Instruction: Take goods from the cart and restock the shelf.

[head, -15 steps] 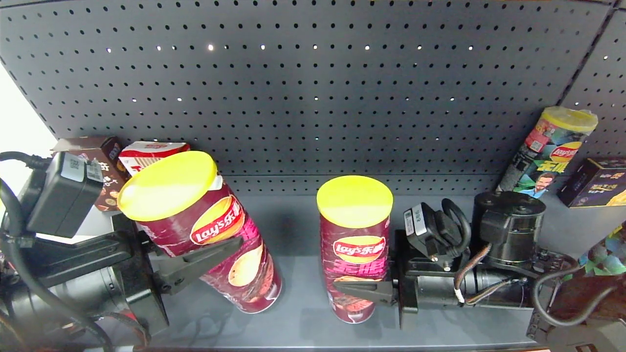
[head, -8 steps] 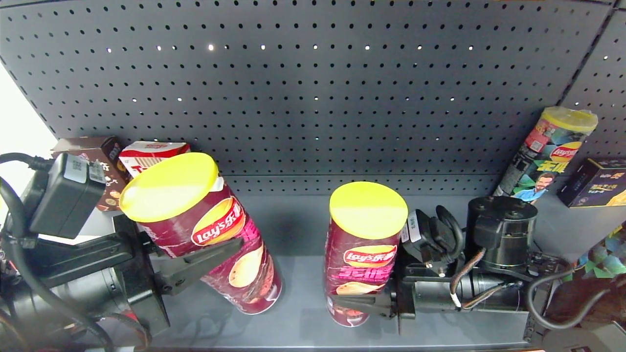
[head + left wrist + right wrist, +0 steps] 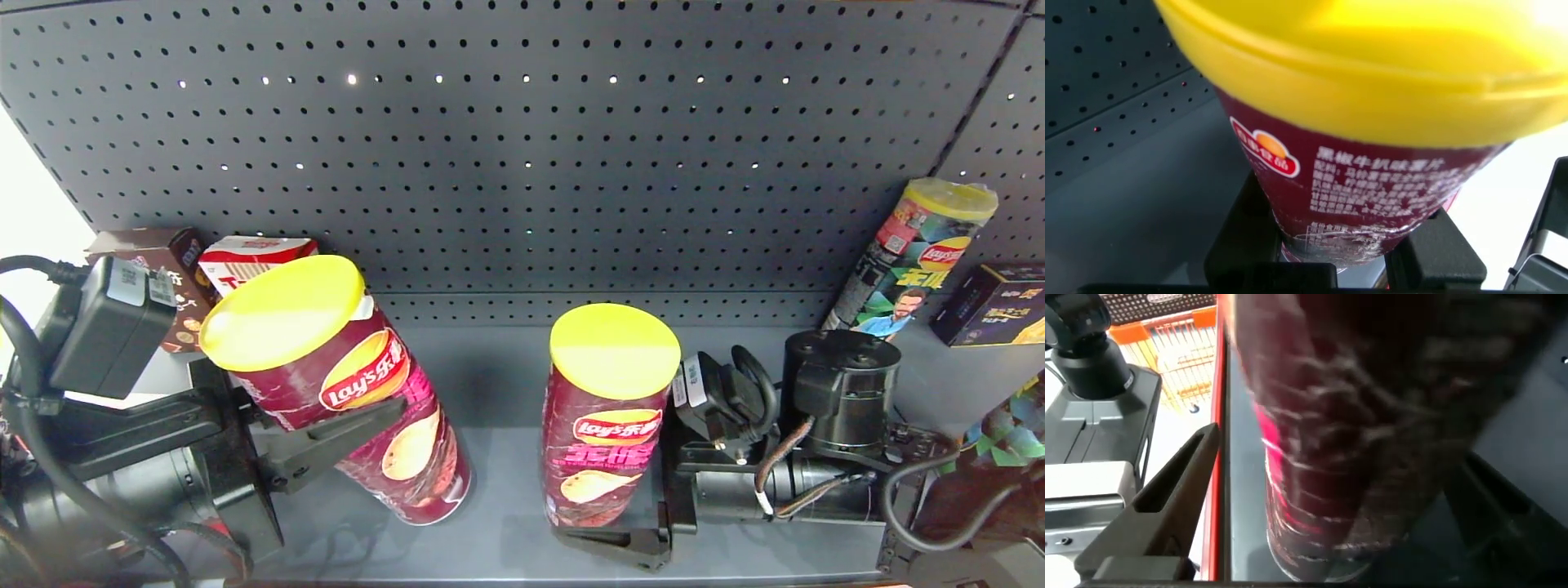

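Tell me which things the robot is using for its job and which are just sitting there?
Job: left chip can, held tilted in the left gripper; right chip can, on the shelf inside the open right gripper.
Just sitting: green chip can standing by the back panel; dark box beside it; brown box and red-and-white box, back left.

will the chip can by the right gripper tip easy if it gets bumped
Probably yes: the can is tall and narrow, so a bump near its yellow lid would likely topple it. Once down, it should roll on the smooth shelf. Looks stiff, probably light.
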